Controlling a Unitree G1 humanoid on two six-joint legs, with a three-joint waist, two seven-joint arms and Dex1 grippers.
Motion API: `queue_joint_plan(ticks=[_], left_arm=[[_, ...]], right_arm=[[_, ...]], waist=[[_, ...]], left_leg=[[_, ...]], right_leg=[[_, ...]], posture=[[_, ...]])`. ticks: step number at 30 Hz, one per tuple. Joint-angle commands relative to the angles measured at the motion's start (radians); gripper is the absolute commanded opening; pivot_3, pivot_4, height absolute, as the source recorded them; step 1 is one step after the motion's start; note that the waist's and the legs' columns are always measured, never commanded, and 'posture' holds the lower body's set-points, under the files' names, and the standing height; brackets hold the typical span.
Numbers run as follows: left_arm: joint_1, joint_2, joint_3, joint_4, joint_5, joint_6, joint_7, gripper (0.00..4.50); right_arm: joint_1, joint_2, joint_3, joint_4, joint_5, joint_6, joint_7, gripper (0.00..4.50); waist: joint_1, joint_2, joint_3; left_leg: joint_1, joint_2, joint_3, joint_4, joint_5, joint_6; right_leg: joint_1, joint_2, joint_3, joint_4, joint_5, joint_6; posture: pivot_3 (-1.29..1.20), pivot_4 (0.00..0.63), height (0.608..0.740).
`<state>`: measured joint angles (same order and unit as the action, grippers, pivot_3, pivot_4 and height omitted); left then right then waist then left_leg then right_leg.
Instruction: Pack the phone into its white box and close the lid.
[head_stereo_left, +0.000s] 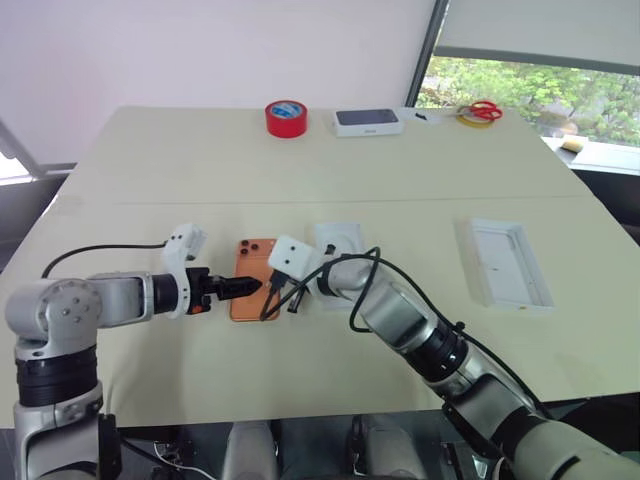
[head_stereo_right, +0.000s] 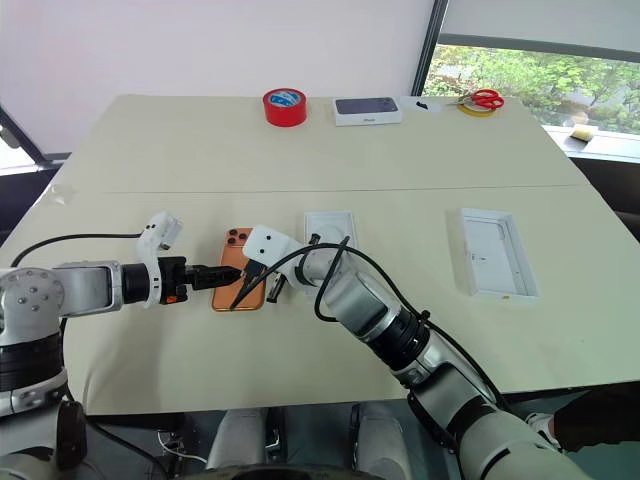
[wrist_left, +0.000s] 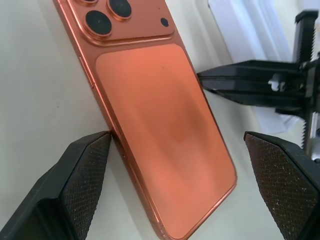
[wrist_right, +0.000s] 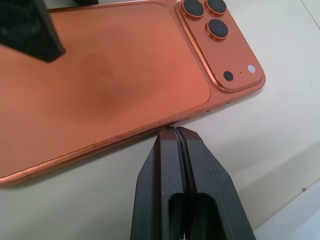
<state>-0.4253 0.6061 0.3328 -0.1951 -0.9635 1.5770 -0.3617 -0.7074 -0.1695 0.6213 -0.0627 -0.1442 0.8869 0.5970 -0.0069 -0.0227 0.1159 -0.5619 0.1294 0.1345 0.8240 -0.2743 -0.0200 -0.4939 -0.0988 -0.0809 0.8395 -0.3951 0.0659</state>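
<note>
phone (head_stereo_left: 253, 277) face down on cream table (head_stereo_left: 330, 180), left gripper (wrist_left: 177, 187) jaws wide open straddling its lower end, right gripper (wrist_right: 181, 131) pinched shut, tips at phone's long edge, white box (head_stereo_left: 337, 240) just beside, lid (head_stereo_left: 507, 262) well apart, window (head_stereo_left: 540, 85) behind

Room and table, daylight from my two o'clock

I see a wide table (head_stereo_left: 300, 170) with a pale cream top, a plain white wall (head_stereo_left: 200, 50) behind it at twelve o'clock, and a dark-framed window (head_stereo_left: 520, 80) at two o'clock showing green foliage under a lowered white blind (head_stereo_left: 540, 30); soft daylight falls evenly.
</note>
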Motion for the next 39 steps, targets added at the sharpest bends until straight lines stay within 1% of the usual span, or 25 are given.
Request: queue_joint_plan(ticks=[1,13,17,21,24,26,31,33,35,37,39], left_arm=[[0.0,-0.03,-0.042,0.025,-0.113,0.037,0.012,4.45],[-0.049,-0.045,0.0,0.101,-0.272,0.037,0.137,4.45],[-0.06,-0.06,-0.002,0.09,-0.308,0.037,0.176,4.45],[-0.074,-0.095,0.041,0.116,-0.312,0.037,0.224,4.45],[-0.072,-0.11,0.043,0.118,-0.252,0.037,0.277,4.45],[-0.072,-0.12,0.056,0.126,-0.24,0.037,0.3,4.45],[-0.066,-0.109,0.035,0.118,-0.224,0.037,0.322,4.45],[-0.067,-0.111,0.027,0.108,-0.256,0.037,0.307,4.45],[-0.077,-0.125,0.03,0.095,-0.323,0.037,0.3,4.45],[-0.095,-0.159,0.061,0.102,-0.384,0.037,0.314,4.45],[-0.102,-0.179,0.089,0.12,-0.402,0.037,0.344,4.45]], right_arm=[[-0.002,0.022,0.0,-0.01,0.007,-0.019,0.001,0.0],[0.01,0.032,-0.008,-0.013,0.007,-0.009,-0.006,0.0],[0.009,0.034,-0.012,-0.007,0.006,-0.012,-0.007,0.0],[0.01,0.037,-0.013,-0.005,0.002,-0.013,-0.007,0.0],[0.01,0.041,-0.015,-0.003,-0.003,-0.014,-0.005,0.0],[0.011,0.042,-0.016,-0.003,-0.006,-0.014,-0.004,0.0],[0.011,0.045,-0.017,-0.002,-0.008,-0.016,-0.003,0.0],[0.011,0.045,-0.016,-0.001,-0.008,-0.017,-0.002,0.0],[0.01,0.045,-0.016,-0.001,-0.008,-0.017,-0.002,0.0],[0.011,0.045,-0.016,-0.002,-0.008,-0.016,-0.002,0.0],[0.012,0.047,-0.017,-0.003,-0.009,-0.014,-0.002,0.0]], waist=[[0.0,0.0,0.0],[0.001,0.0,0.0],[0.0,0.0,0.0],[0.0,0.0,0.0],[0.0,0.0,0.0],[0.0,0.0,0.0],[-0.004,0.0,0.0],[-0.004,0.0,0.0],[-0.004,0.0,0.0],[-0.003,0.0,0.0],[-0.001,0.0,0.0]], left_leg=[[0.0,0.0,0.0,0.0,0.0,0.0],[0.0,0.0,0.0,0.0,0.0,0.0],[0.0,0.0,0.0,0.0,0.0,0.0],[0.0,0.0,0.0,0.0,0.0,0.0],[0.0,0.0,0.0,0.0,0.0,0.0],[0.0,0.0,0.0,0.0,0.0,0.0],[0.0,0.0,-0.001,0.0,0.0,0.0],[0.0,0.0,-0.001,0.0,0.0,0.0],[0.0,0.0,-0.001,0.0,0.0,0.0],[0.0,0.0,-0.001,0.0,0.0,0.0],[-0.001,0.0,-0.001,0.0,0.0,0.0]], right_leg=[[0.0,0.0,0.0,0.0,0.0,0.0],[0.0,0.0,0.0,0.0,0.0,0.0],[0.0,0.0,0.0,0.0,0.0,0.0],[0.0,0.0,0.0,0.0,0.0,0.0],[0.0,0.0,0.0,0.0,0.0,0.0],[0.0,0.0,0.0,0.0,0.0,0.0],[0.0,0.0,-0.001,0.0,0.0,0.0],[0.0,0.0,-0.001,0.0,0.0,0.0],[0.0,0.0,-0.001,0.0,0.0,0.0],[0.0,0.0,-0.001,0.0,0.0,0.0],[0.0,0.0,-0.001,0.0,0.0,0.0]], posture=[[0.0,0.15,0.637],[0.0,0.15,0.637],[0.0,0.15,0.637],[0.0,0.15,0.637],[0.0,0.15,0.637],[0.0,0.15,0.637],[0.0,0.15,0.637],[0.0,0.15,0.637],[0.0,0.15,0.637],[0.0,0.15,0.637],[0.0,0.15,0.637]])
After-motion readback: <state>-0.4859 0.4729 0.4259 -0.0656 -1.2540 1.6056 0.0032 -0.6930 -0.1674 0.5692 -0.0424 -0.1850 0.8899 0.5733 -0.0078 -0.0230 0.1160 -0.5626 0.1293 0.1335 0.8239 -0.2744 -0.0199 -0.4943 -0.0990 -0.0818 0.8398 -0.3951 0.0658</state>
